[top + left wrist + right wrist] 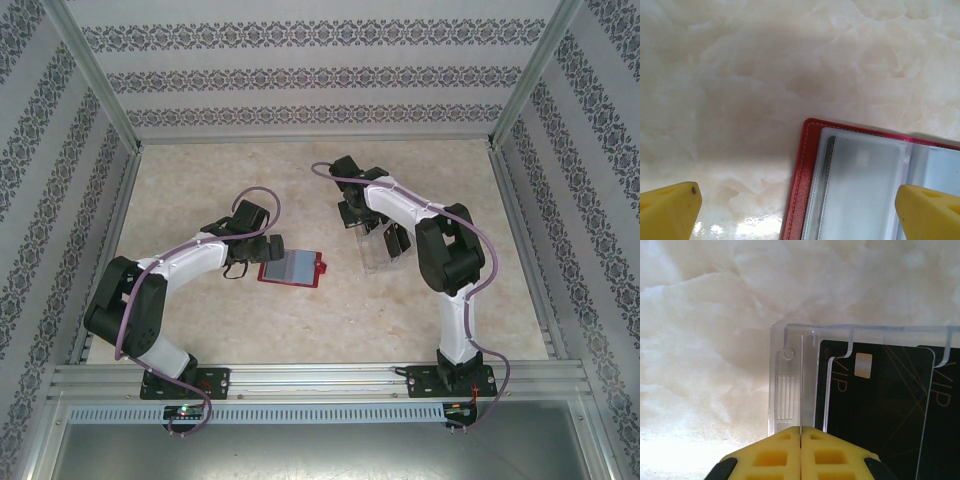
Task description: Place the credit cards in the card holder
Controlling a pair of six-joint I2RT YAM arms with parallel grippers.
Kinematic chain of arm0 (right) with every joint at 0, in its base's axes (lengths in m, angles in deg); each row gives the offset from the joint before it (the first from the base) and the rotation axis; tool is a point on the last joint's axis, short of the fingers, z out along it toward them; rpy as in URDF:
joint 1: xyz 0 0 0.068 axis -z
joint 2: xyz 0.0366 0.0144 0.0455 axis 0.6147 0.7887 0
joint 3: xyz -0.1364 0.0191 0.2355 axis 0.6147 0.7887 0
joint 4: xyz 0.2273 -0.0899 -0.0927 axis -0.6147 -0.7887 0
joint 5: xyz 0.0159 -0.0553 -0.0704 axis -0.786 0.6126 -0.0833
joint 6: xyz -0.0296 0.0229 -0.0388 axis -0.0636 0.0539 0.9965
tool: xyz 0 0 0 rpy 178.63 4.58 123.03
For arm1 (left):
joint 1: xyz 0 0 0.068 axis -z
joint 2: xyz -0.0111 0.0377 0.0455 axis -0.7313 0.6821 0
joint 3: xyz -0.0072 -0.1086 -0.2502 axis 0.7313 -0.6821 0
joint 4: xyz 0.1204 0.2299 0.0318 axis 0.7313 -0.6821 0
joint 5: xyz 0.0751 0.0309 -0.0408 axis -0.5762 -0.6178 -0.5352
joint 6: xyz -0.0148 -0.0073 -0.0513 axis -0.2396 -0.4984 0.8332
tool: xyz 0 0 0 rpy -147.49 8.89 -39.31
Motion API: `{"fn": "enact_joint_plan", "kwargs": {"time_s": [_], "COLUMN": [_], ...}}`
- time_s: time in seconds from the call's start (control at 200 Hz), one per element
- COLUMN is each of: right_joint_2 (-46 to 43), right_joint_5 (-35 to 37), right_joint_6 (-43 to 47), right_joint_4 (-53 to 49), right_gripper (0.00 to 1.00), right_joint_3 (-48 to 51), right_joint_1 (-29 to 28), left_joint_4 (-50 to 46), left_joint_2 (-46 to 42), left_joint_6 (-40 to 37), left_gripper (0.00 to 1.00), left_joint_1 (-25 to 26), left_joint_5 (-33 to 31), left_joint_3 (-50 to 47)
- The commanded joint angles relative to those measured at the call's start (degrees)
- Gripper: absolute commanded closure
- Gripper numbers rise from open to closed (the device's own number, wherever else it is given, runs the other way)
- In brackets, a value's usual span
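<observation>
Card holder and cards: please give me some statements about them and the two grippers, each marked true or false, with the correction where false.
1. The red card holder lies open on the table. True.
2. The left gripper is shut on the card holder. False: its jaws stand wide open, above the holder's edge.
3. The right gripper has its fingers closed together. True.
4. The black cards lie flat on the bare table. False: they sit in the slots of the clear stand.
</observation>
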Motion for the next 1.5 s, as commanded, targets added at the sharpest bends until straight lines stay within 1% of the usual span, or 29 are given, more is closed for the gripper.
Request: {"fn": "enact_joint_plan", "kwargs": {"time_s": [0.0,0.1,0.265,0.545,0.66,0.779,0.899,0.969,1.029,1.134,1.224,1.304,1.494], "right_joint_2": [0.0,-0.17,-1.68,-8.98,-12.15,-16.75,-21.88,-24.49,-26.71,-28.44,-28.91,-28.44,-28.41], "right_joint_5": [-2.11,-3.92,-5.47,-8.35,-10.82,-15.95,-23.55,-27.79,-31.87,-34.59,-34.35,-32.59,-25.41], "right_joint_6": [-0.53,-0.87,-1.19,-2.32,-3.71,-6.87,-12.76,-16.98,-22.39,-29.91,-35.21,-37.9,-42.27], "right_joint_4": [-1.09,-1.17,-1.07,-0.04,1.3,5.03,12.37,19.49,27.73,39.45,48.33,53.08,63.39], "right_gripper": [0.94,1.0,1.0,1.0,1.0,1.0,1.0,1.0,1.0,1.0,1.0,1.0,1.0], "right_joint_3": [0.15,0.12,0.06,0.29,1.47,5.34,12.79,18.47,24.42,32.34,37.74,40.35,46.97], "right_joint_1": [0.35,0.76,1.32,1.62,1.49,1.31,0.88,0.54,-0.36,-2.53,-5.34,-8.26,-13.68], "left_joint_4": [1.26,1.22,0.44,-3.14,-4.97,-6.72,-7.58,-8.2,-8.4,-8.82,-9.17,-9.45,-8.37], "left_joint_2": [0.52,0.55,0.55,0.35,-0.21,-1.11,-2.24,-2.78,-3.16,-3.57,-3.58,-3.17,-1.44], "left_joint_6": [0.4,0.4,0.14,-1.04,-1.7,-2.13,-2.13,-2.15,-2.23,-2.73,-3.73,-4.67,-5.05], "left_gripper": [0.0,0.0,0.0,0.0,0.0,0.0,0.0,0.0,0.0,0.0,0.0,0.0,0.0], "left_joint_1": [-0.45,-0.48,-0.45,-0.46,-0.49,-0.43,-0.43,-0.45,-0.44,-0.47,-0.5,-0.44,-0.49], "left_joint_5": [-0.27,-0.18,-0.42,-2.7,-4.0,-4.95,-5.0,-5.09,-5.13,-4.98,-4.61,-4.67,-4.52], "left_joint_3": [-0.39,-0.37,0.16,1.23,1.36,1.08,0.38,0.11,-0.14,-0.52,-0.74,-1.01,-1.61]}}
